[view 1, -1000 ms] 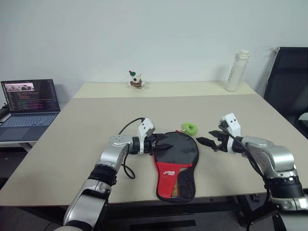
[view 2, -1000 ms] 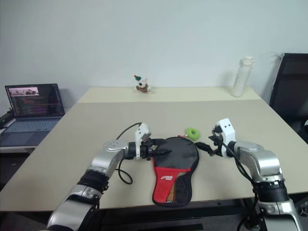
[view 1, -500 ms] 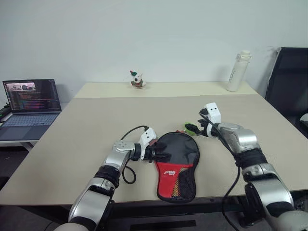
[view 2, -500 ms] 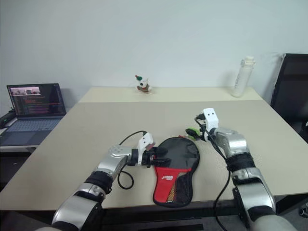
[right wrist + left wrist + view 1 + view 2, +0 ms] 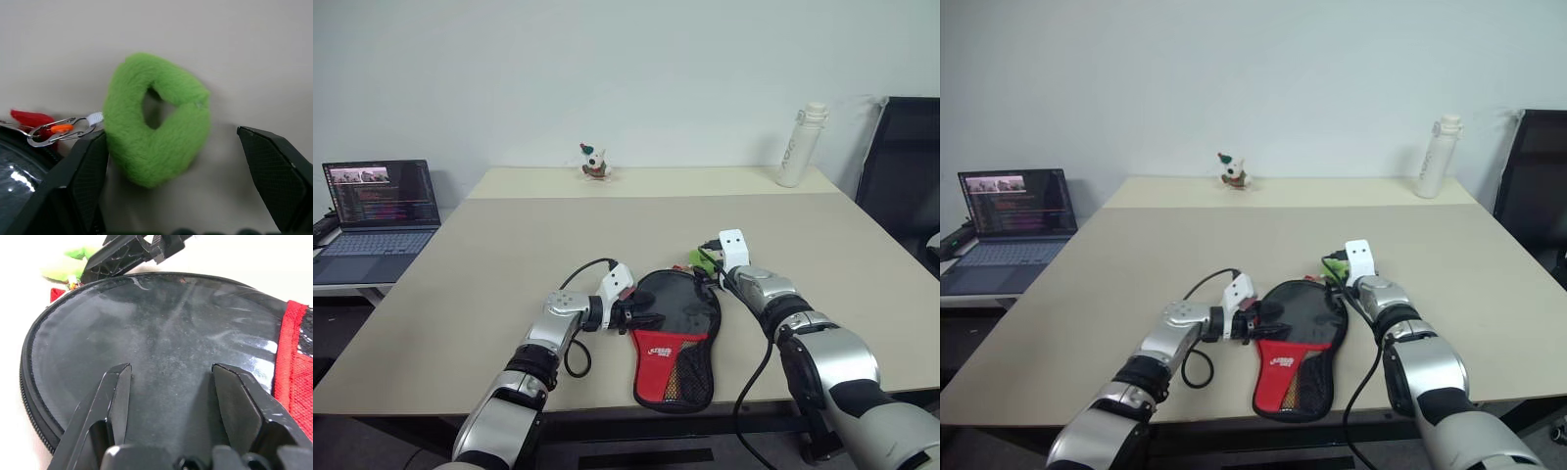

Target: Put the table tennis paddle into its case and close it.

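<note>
The case [image 5: 674, 328] lies flat on the tabletop [image 5: 489, 264] near its near edge, round black end far, red mesh end near. The left end effector [image 5: 171, 382] rests at the case's left rim, fingers spread part-way over the glossy black face, gripping nothing. The right end effector [image 5: 176, 166] stands wide apart at the case's far right corner, straddling a fuzzy green ring [image 5: 156, 120] clipped there.
</note>
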You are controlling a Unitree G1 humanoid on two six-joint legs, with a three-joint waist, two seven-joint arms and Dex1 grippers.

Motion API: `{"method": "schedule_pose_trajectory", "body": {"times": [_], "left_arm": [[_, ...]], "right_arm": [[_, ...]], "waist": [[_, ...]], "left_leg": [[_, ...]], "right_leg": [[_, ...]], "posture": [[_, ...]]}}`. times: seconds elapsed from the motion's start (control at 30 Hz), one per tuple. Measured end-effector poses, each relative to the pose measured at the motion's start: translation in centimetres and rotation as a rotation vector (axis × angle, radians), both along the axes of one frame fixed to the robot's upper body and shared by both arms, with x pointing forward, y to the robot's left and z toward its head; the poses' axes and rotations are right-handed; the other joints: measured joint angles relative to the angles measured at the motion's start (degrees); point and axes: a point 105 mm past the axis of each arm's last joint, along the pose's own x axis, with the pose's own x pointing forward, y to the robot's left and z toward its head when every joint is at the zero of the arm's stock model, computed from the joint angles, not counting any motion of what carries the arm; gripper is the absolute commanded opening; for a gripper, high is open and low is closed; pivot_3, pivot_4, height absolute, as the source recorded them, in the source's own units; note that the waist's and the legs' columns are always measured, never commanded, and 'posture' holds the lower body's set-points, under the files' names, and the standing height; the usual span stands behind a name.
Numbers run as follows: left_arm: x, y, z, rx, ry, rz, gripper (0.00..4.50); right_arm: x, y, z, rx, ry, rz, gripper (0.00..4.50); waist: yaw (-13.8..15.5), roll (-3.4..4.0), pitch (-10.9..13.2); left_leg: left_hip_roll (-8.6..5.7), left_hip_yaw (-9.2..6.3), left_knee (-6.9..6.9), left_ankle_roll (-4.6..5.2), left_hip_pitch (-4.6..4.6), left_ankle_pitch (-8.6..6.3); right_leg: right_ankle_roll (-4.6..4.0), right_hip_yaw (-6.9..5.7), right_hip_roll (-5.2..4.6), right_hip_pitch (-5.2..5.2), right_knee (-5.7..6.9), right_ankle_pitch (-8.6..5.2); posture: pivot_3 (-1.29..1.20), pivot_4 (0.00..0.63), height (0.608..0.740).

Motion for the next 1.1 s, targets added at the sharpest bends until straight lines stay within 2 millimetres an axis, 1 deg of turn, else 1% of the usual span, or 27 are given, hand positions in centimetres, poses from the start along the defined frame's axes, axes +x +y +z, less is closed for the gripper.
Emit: {"method": "schedule_pose_trajectory", "body": {"times": [0.07, 0.1, 0.17, 0.3, 0.37, 0.4, 0.53, 0.67, 0.87, 0.93, 1.0, 1.07, 1.1], "left_arm": [[0.0, 0.1, 0.0, 0.003, 0.001, 0.003, 2.86], [-0.1, 0.1, 0.0, 0.004, -0.002, 0.001, 2.86], [-0.1, 0.0, 0.0, 0.007, -0.005, -0.004, 2.86], [-0.1, -0.7, 0.2, 0.020, -0.014, -0.024, 2.86], [0.0, -1.3, 0.4, 0.032, -0.020, -0.046, 2.86], [0.1, -1.6, 0.5, 0.037, -0.026, -0.055, 2.86], [0.6, -2.5, 0.7, 0.072, -0.042, -0.080, 2.86], [0.8, -3.8, 0.4, 0.086, -0.044, -0.097, 2.86], [1.0, -3.8, 0.0, 0.099, -0.057, -0.099, 2.86], [1.0, -3.9, 0.0, 0.100, -0.063, -0.101, 2.86], [1.0, -4.1, 0.0, 0.098, -0.062, -0.103, 2.86], [0.9, -4.3, -0.1, 0.094, -0.060, -0.103, 2.86], [0.9, -4.6, -0.1, 0.090, -0.057, -0.103, 2.86]], "right_arm": [[0.0, 0.3, 0.0, 0.013, 0.001, -0.007, 3.24], [0.0, 0.5, 0.0, 0.015, 0.002, -0.005, 2.81], [0.0, 0.8, -0.1, 0.018, 0.003, 0.000, 2.14], [0.0, 1.1, 0.0, 0.018, 0.002, 0.006, 0.75], [0.0, 1.3, 0.2, 0.016, -0.002, 0.011, 0.16], [0.1, 1.3, 0.2, 0.013, -0.003, 0.012, 0.02], [0.1, 1.3, 0.2, 0.013, -0.003, 0.013, 0.02], [0.1, 1.4, 0.2, 0.020, -0.004, 0.014, 0.02], [0.1, 1.2, 0.5, 0.011, -0.008, 0.035, 0.02], [0.2, 0.7, 0.9, -0.001, -0.019, 0.044, 0.02], [0.3, -0.4, 1.6, -0.025, -0.037, 0.048, 0.02], [0.5, -2.4, 2.6, -0.062, -0.064, 0.042, 0.02], [0.4, -3.8, 2.8, -0.084, -0.075, 0.034, 0.02]], "waist": [[-0.09, 0.00, 0.00], [-0.17, 0.00, 0.00], [-0.24, 0.00, 0.00], [-0.22, 0.00, 0.00], [-0.22, 0.00, 0.00], [-0.22, 0.00, 0.00], [-0.20, 0.01, 0.00], [-0.29, 0.01, 0.00], [-0.43, 0.01, -0.01], [-0.40, 0.02, -0.01], [-0.25, 0.02, -0.01], [0.02, 0.02, -0.02], [0.25, 0.03, -0.04]], "left_leg": [[0.00, 0.00, 0.00, 0.00, 0.01, 0.00], [0.00, 0.00, 0.00, 0.00, 0.01, 0.00], [0.00, 0.00, 0.00, 0.00, 0.01, 0.00], [-0.01, 0.00, 0.01, 0.00, -0.01, 0.00], [-0.01, 0.00, 0.02, 0.00, -0.01, 0.00], [-0.01, 0.00, 0.01, 0.00, -0.01, 0.00], [-0.02, 0.00, 0.02, 0.00, -0.01, 0.00], [-0.02, 0.01, 0.00, 0.00, -0.01, 0.00], [-0.01, 0.00, 0.06, 0.00, 0.05, 0.00], [-0.03, -0.01, 0.09, 0.00, 0.05, 0.00], [-0.04, -0.02, 0.11, 0.00, 0.04, 0.00], [-0.06, -0.03, 0.11, 0.00, 0.03, 0.00], [-0.06, -0.05, 0.10, 0.00, 0.03, 0.00]], "right_leg": [[0.02, 0.00, 0.01, 0.00, 0.02, -0.01], [0.02, 0.00, 0.01, 0.00, 0.02, -0.01], [0.02, 0.00, 0.01, 0.00, 0.02, -0.01], [0.02, 0.00, 0.01, 0.00, 0.02, -0.02], [0.03, 0.00, 0.01, 0.00, 0.01, -0.02], [0.04, -0.01, 0.01, 0.00, 0.01, -0.03], [0.05, 0.00, 0.01, 0.00, 0.01, -0.03], [0.05, 0.01, 0.01, 0.00, 0.00, -0.03], [0.06, 0.00, 0.01, 0.07, 0.05, -0.03], [0.07, 0.00, 0.01, 0.09, 0.04, -0.03], [0.07, -0.01, 0.00, 0.11, 0.03, -0.03], [0.07, -0.02, -0.01, 0.12, 0.00, -0.03], [0.08, -0.05, -0.01, 0.16, -0.05, -0.03]], "posture": [[0.00, 0.150, 0.740], [0.00, 0.150, 0.740], [0.00, 0.150, 0.740], [0.00, 0.150, 0.740], [0.00, 0.150, 0.740], [0.00, 0.150, 0.740], [0.00, 0.150, 0.740], [0.00, 0.150, 0.740], [0.00, 0.150, 0.740], [0.00, 0.150, 0.740], [0.00, 0.150, 0.740], [0.00, 0.150, 0.740], [0.00, 0.150, 0.740]]}}
